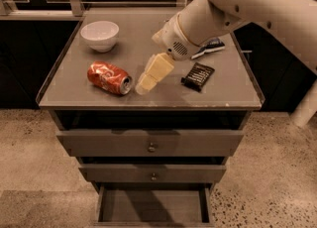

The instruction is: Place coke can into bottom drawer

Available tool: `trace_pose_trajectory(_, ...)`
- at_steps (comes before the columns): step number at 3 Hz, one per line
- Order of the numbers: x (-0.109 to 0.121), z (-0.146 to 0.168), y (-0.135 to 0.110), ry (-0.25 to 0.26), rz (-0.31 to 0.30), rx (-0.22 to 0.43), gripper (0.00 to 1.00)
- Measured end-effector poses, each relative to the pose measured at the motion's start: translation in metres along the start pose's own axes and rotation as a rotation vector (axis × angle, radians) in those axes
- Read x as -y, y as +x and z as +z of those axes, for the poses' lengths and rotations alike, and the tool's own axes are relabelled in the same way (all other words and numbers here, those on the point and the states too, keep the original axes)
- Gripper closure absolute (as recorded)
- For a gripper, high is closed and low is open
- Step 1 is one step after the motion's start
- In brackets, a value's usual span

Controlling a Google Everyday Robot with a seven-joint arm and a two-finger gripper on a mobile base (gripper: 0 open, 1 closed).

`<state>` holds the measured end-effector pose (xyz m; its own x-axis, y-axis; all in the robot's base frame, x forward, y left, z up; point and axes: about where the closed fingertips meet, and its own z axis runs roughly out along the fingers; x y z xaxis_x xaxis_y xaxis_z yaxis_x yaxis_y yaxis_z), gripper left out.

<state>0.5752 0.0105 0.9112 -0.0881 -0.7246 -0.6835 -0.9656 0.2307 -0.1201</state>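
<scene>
The coke can (pixel 109 78) is red with white markings and a silver top, and lies on its side on the left part of the grey cabinet top (pixel 148 99). The gripper (pixel 147 80) hangs from the big cream arm just right of the can's silver end, low over the top. The can rests free on the surface. The bottom drawer (pixel 152 205) is pulled open below, a shallow grey tray with nothing in it.
A white bowl (pixel 99 35) stands at the back left. A dark flat packet (pixel 197 76) lies right of the gripper, and a blue chip bag (pixel 210 47) shows partly behind the arm. Two shut drawers with knobs (pixel 151 147) sit above the open one.
</scene>
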Motion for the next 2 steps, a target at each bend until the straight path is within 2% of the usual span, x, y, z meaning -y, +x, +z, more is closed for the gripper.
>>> trace_pose_trajectory(1, -0.003, 0.007, -0.005, 0.007, 0.003, 0.019, 0.00)
trace_pose_trajectory(2, -0.005, 0.033, -0.016, -0.034, -0.010, 0.032, 0.00)
